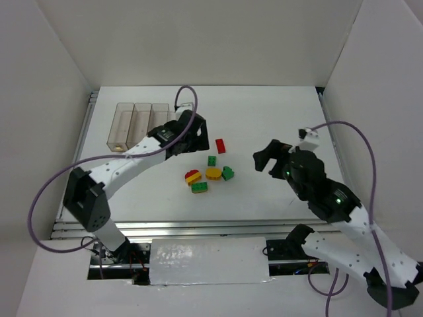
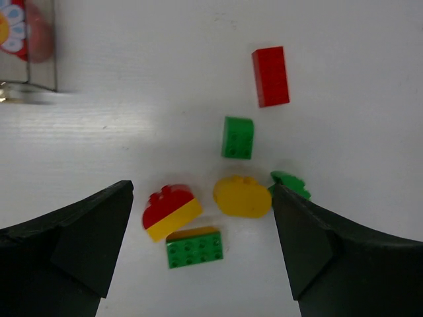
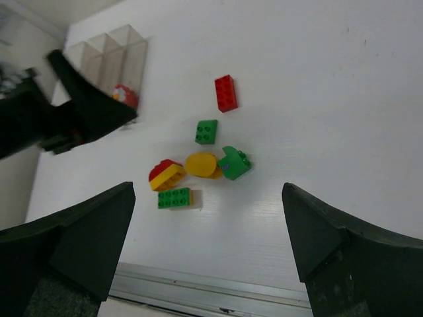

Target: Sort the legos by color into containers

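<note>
**Q:** Nearest the front edge of the table [image 1: 284, 109], what is ready to work?

**A:** Your right gripper [image 3: 208, 188] hangs over the right half, fingers spread wide with nothing between them. It would have to move left to drop onto the pile.

**Q:** Where are the bricks?

**A:** They lie loose at mid-table. Closest to you is a green brick [image 2: 193, 249] with a yellow brick [image 2: 195, 232] underneath it. Just beyond are a red-and-yellow piece [image 2: 170, 210], a yellow rounded piece [image 2: 242, 196] and a green rounded piece [image 2: 289, 183], bunched close together. A green square brick [image 2: 237, 137] and a red brick [image 2: 270, 76] lie farther out, each apart from the rest, so you would likely find them the easier grabs.

**Q:** And the bins?

**A:** Toward the far-left corner, three clear bins [image 1: 135, 119] stand in a row. One holds a red thing [image 3: 123, 96], which probably marks it as the red bin. I cannot tell what the other two hold. Your left gripper [image 2: 203, 190] hangs beside that row, spread wide and carrying nothing.
</note>
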`<move>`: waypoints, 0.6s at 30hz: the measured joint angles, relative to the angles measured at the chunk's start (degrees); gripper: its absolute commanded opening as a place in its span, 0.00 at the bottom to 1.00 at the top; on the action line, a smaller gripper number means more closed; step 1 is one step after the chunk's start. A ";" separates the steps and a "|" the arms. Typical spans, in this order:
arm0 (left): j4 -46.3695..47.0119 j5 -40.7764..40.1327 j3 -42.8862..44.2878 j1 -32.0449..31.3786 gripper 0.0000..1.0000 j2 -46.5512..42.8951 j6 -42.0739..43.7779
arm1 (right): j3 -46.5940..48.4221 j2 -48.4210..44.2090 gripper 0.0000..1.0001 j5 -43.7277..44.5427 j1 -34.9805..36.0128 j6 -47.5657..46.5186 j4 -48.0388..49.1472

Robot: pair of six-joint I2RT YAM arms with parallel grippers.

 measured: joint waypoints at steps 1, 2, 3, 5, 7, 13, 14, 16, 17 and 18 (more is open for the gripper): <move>0.09 -0.24 2.27 -0.55 0.99 2.56 -0.46 | 0.00 -2.19 1.00 0.07 0.00 -0.11 -0.59; 0.52 -0.50 4.74 -1.03 1.00 5.68 -0.90 | 0.07 -4.66 1.00 0.09 0.00 -0.24 -1.29; 0.46 -0.81 7.15 -1.40 0.99 8.28 -1.09 | 0.13 -6.56 1.00 0.02 -0.04 -0.44 -2.03; 1.01 -1.03 12.33 -2.12 0.99 14.29 -1.66 | 0.13 -8.20 1.00 -0.46 -0.07 -0.68 -3.39; 1.33 -1.20 15.89 -2.67 0.99 19.23 -2.45 | -0.35 -8.17 1.00 -1.75 -0.11 -0.98 -4.37; 0.63 -1.64 25.29 -3.48 0.97 31.78 -3.28 | -5.35 -8.87 1.00 -6.73 -0.11 -1.88 -5.09; 0.37 -1.81 27.34 -3.58 0.97 33.86 -3.58 | -5.77 -8.94 1.00 -7.74 -0.11 -1.99 -5.14; 0.11 -2.54 31.30 -3.67 0.97 37.40 -3.74 | -6.23 -8.94 0.99 -9.94 -0.11 -2.38 -5.14; -0.11 -2.91 32.85 -3.69 0.96 38.80 -3.76 | -6.36 -9.03 1.00 -10.86 -0.11 -2.56 -5.14; -0.35 -3.37 34.05 -3.69 0.94 39.85 -3.76 | -6.49 -9.16 1.00 -11.58 -0.11 -2.71 -5.16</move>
